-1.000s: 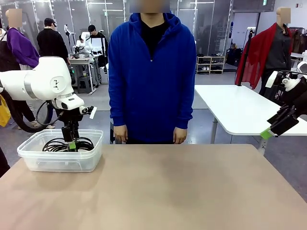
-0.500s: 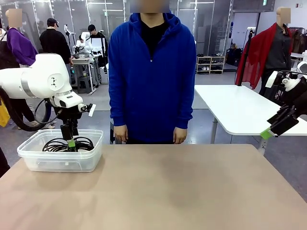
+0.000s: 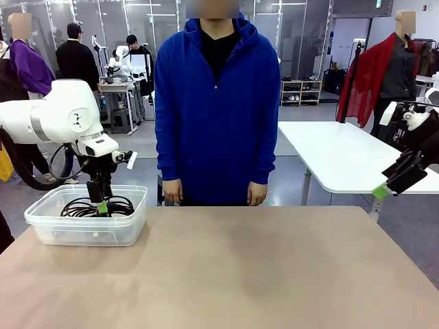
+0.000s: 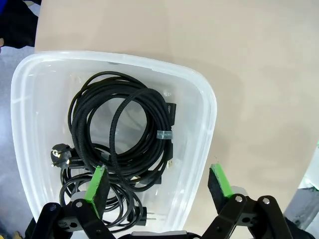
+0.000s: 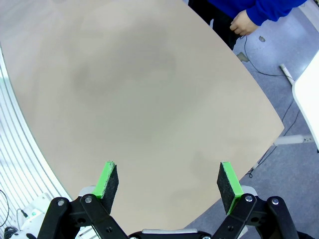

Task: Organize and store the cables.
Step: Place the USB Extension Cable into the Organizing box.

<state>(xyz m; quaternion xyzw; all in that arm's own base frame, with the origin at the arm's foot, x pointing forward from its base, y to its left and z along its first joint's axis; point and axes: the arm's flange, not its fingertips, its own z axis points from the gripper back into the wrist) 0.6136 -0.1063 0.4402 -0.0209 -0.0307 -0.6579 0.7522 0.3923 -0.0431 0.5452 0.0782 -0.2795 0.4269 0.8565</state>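
Observation:
Several coiled black cables (image 4: pixel 124 144) lie in a clear plastic bin (image 4: pixel 202 149); one has a round power plug (image 4: pixel 61 155). From the front the cables (image 3: pixel 89 207) show as dark loops inside the bin (image 3: pixel 82 229) at the table's far left. My left gripper (image 3: pixel 101 205) hangs just above the bin, open, nothing between its green pads (image 4: pixel 97 183). In its wrist view the left gripper (image 4: pixel 158 188) stands over the coils. My right gripper (image 3: pixel 394 181) is raised off the table's right edge, open and empty. The right gripper (image 5: pixel 169 185) looks down at bare tabletop.
A person in a blue hoodie (image 3: pixel 216 103) stands at the far side of the table, hands (image 3: pixel 173 192) hanging down. The beige tabletop (image 3: pixel 240 274) stretches right of the bin. A white table (image 3: pixel 343 157) stands behind on the right.
The left arm has shifted slightly over the bin, its gripper staying open above the cables. The right arm and the person have not moved.

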